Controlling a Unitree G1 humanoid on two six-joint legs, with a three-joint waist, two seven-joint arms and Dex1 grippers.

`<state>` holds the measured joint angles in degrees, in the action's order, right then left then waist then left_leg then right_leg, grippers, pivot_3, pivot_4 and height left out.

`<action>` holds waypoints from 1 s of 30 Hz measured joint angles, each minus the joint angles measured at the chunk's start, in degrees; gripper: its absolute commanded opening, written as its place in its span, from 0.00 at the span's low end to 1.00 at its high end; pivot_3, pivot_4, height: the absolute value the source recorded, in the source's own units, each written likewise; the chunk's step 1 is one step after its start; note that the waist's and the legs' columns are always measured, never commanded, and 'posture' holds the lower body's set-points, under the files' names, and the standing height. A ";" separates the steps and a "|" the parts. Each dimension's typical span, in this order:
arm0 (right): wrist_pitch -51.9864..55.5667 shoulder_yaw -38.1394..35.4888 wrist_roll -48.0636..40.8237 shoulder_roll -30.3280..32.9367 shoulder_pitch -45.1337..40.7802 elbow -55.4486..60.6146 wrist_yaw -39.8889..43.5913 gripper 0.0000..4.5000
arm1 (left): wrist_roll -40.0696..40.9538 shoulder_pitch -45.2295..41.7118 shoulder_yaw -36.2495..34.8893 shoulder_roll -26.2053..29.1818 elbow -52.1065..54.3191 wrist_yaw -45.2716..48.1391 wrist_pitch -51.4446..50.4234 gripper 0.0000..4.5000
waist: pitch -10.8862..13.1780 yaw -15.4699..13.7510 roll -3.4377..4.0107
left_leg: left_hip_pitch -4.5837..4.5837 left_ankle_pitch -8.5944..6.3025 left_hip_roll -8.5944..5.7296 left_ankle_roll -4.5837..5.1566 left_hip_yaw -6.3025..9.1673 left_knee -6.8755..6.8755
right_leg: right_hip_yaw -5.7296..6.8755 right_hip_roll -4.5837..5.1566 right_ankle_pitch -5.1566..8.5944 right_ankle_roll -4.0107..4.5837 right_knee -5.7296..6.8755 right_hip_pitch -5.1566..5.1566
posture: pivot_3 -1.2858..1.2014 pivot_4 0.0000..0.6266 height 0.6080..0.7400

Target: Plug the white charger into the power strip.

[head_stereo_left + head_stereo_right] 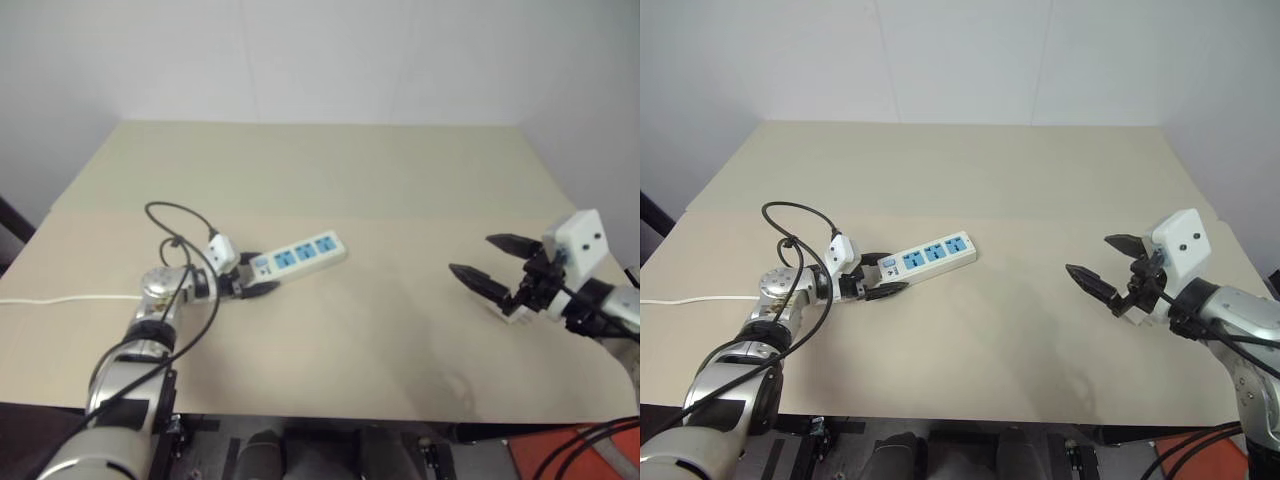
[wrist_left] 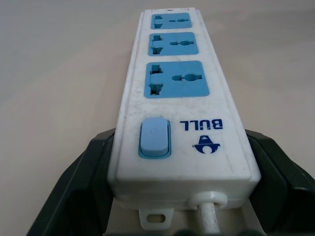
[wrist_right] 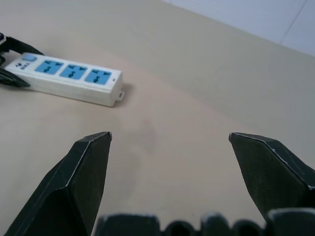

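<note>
The power strip (image 1: pixel 300 252) is a long white bar with three blue sockets and a blue switch (image 2: pixel 155 137). It lies flat on the tan table, left of centre. My left gripper (image 1: pixel 262 274) is shut on its switch end, one black finger (image 2: pixel 74 187) pressed against each long side. My right gripper (image 1: pixel 472 254) hangs open above the table's right side, far from the strip, with nothing between its fingers (image 3: pixel 88 162). A small white block (image 1: pixel 517 316), probably the white charger, sits just under that gripper's base, mostly hidden.
The strip's white cord (image 1: pixel 60 298) trails left across the table (image 1: pixel 330 180) and off its left edge. Bare table stretches between the strip and my right gripper. A white wall stands behind the far edge.
</note>
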<state>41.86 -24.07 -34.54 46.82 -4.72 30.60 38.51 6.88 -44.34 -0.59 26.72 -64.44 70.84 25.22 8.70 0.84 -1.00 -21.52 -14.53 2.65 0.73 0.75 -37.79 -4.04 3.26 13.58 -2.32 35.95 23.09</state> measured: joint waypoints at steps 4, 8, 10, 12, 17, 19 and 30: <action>-0.01 0.02 0.00 0.57 -0.78 -0.49 -0.12 1.00 | -0.02 0.04 0.00 -0.11 0.76 1.30 -0.86 0.73 | 0.00 0.00 0.00 | -0.01 0.00 0.00 0.00 0.00 0.00 | 0.00 0.00 0.00 0.00 0.00 0.01 | 0.52 0.24 1.00; -0.02 0.41 0.12 1.12 -1.52 -1.61 -0.05 1.00 | 0.69 0.83 0.97 -2.45 6.76 7.28 -4.51 0.73 | 0.00 -0.50 0.00 | -0.18 0.00 -0.02 -0.01 0.01 -0.03 | 0.04 0.03 -0.01 -0.02 -0.04 0.06 | 0.52 0.24 1.00; -0.02 0.53 0.14 1.36 -2.03 -2.06 0.01 1.00 | 1.57 1.55 1.89 -3.94 10.66 9.63 -5.91 0.73 | 0.00 -0.58 0.00 | -0.21 0.00 -0.03 0.00 0.01 -0.04 | 0.03 0.04 -0.02 -0.04 -0.08 0.07 | 0.52 0.24 1.00; -0.03 0.60 0.19 2.07 -2.73 -2.74 0.09 1.00 | 2.14 2.87 3.29 -5.62 15.45 11.47 -6.92 0.73 | 0.00 -0.52 0.00 | -0.23 0.00 -0.03 0.00 0.01 -0.04 | 0.03 0.04 -0.02 -0.04 -0.11 0.07 | 0.52 0.24 1.00; -0.02 0.60 0.14 2.57 -3.78 -3.52 0.03 1.00 | 1.57 5.52 7.47 -9.19 21.00 12.19 -7.98 0.73 | 0.00 -0.40 0.00 | -0.20 0.00 -0.03 0.00 0.03 -0.04 | 0.02 0.03 -0.02 -0.03 -0.07 0.06 | 0.52 0.24 1.00; 0.16 0.60 0.10 3.00 -3.98 -4.15 -0.15 1.00 | 0.46 6.46 8.93 -9.79 21.28 11.43 -7.91 0.73 | 0.00 -0.20 0.00 | -0.17 0.00 -0.04 0.00 0.04 -0.04 | 0.01 0.04 -0.02 -0.04 -0.06 0.05 | 0.52 0.24 1.00; 18.80 6.16 -0.23 17.20 -13.53 -10.40 -1.76 1.00 | -3.34 8.07 13.20 -8.70 27.51 5.29 -8.89 0.73 | -0.10 -0.23 0.16 | -0.04 0.00 -0.06 0.00 0.06 -0.03 | 0.02 0.07 -0.02 -0.03 -0.08 -0.04 | 0.52 0.24 1.00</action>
<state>60.67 -17.91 -34.77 64.01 -18.25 20.20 36.74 3.55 -36.27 12.61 18.02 -36.93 76.14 16.33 8.60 0.61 -0.84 -21.57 -14.52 2.59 0.73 0.81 -37.82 -4.01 3.33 13.56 -2.35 35.87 23.05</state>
